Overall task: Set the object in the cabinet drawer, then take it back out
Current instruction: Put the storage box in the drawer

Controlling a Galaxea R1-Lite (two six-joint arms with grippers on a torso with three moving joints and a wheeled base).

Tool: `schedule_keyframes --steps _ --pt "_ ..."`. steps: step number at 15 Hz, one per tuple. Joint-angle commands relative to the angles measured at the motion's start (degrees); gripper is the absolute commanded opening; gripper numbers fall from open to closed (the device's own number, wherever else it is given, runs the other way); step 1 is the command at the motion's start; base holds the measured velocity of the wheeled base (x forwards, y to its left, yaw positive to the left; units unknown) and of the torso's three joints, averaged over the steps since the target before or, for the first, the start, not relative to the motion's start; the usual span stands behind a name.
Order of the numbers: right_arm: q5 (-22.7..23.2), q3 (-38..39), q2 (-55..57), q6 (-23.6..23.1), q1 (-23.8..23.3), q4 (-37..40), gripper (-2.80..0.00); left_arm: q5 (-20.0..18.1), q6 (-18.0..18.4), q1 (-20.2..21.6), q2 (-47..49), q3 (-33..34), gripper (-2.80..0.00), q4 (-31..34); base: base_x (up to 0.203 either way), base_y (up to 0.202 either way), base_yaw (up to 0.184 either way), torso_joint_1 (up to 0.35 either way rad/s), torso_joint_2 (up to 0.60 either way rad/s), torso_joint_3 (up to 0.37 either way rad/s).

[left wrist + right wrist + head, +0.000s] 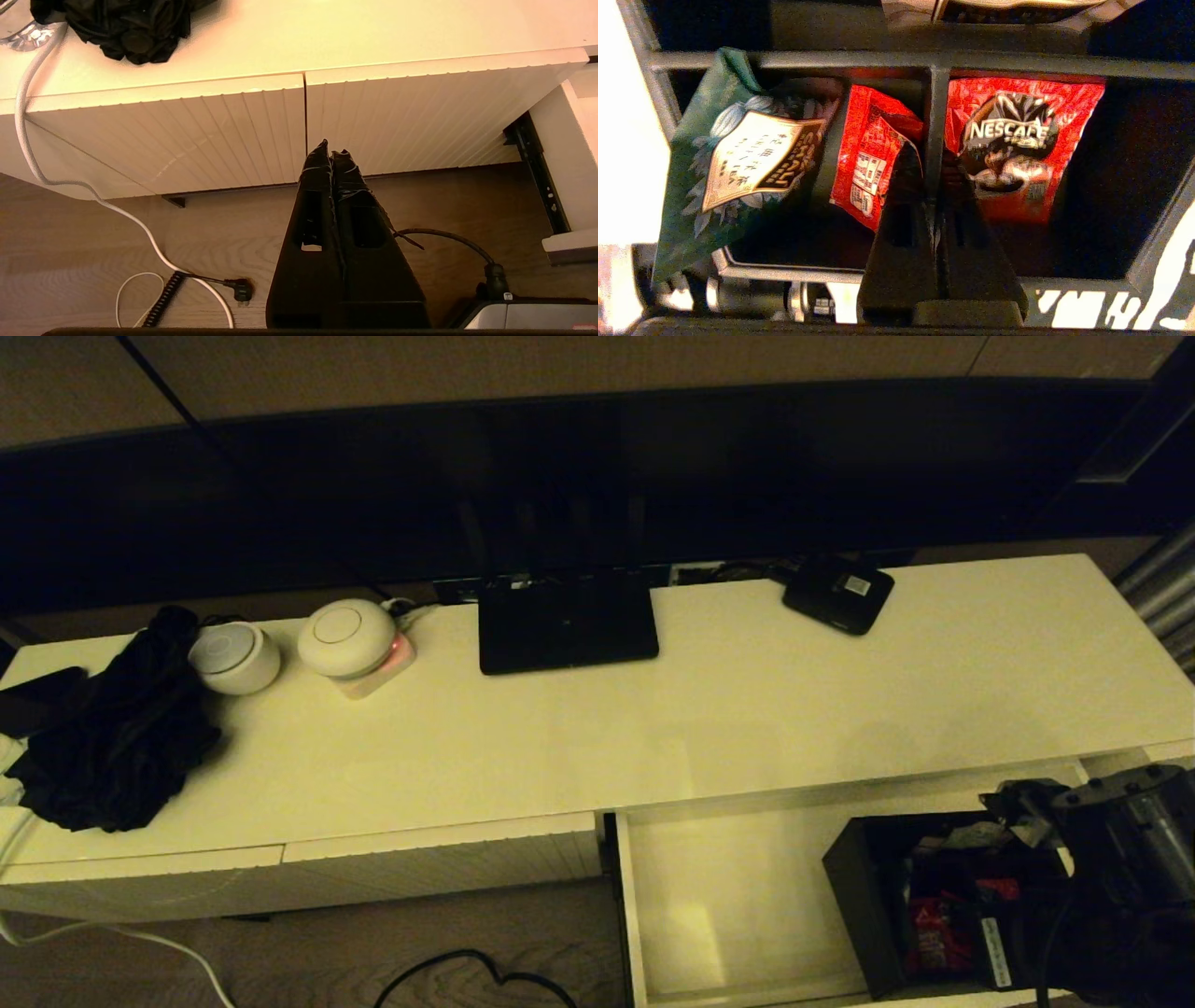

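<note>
The right tool (933, 196) is closed on a divider (934, 116) inside the box (864, 905), its fingers pinching the thin wall between two red packets (1013, 140). The box hangs over the right end of the open drawer (691, 896). The left tool (331, 156) hangs with fingers pressed together, empty, before the closed drawer fronts (210, 135).

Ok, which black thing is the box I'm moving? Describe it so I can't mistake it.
Find the open drawer at the cabinet's right end. The black box hangs over it, the right gripper shut on its divider. Unlike the flat router and small device on top, it holds red packets.
</note>
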Motion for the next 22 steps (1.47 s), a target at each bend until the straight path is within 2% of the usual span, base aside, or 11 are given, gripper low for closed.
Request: schedule_keyframes --steps 1,7,10,13,22 --pt "0.0 -0.1 5.1 0.0 -0.3 -3.9 -2.8 0.1 0.0 0.0 0.0 0.2 -2.8 0.0 0.0 0.0 0.0 0.0 0.0 0.0" --pt "0.0 -3.7 7.6 -2.2 -2.0 -6.5 -2.8 0.0 0.0 0.0 0.0 0.2 -2.8 0.0 0.0 0.0 0.0 0.0 0.0 0.0" --pt "0.2 -2.7 8.5 -5.1 -3.4 -7.4 -2.8 0.0 0.0 0.0 0.0 0.2 -2.8 0.0 0.0 0.0 0.0 0.0 0.0 0.0" --pt "0.4 -0.7 10.5 -6.4 -3.8 -12.5 -2.8 0.1 0.0 0.0 0.0 0.2 -2.8 0.0 0.0 0.0 0.0 0.0 0.0 0.0" --pt "0.6 0.4 20.8 -6.4 -4.4 -20.9 -2.8 0.1 0.0 0.0 0.0 0.2 -2.8 0.0 0.0 0.0 0.0 0.0 0.0 0.0"
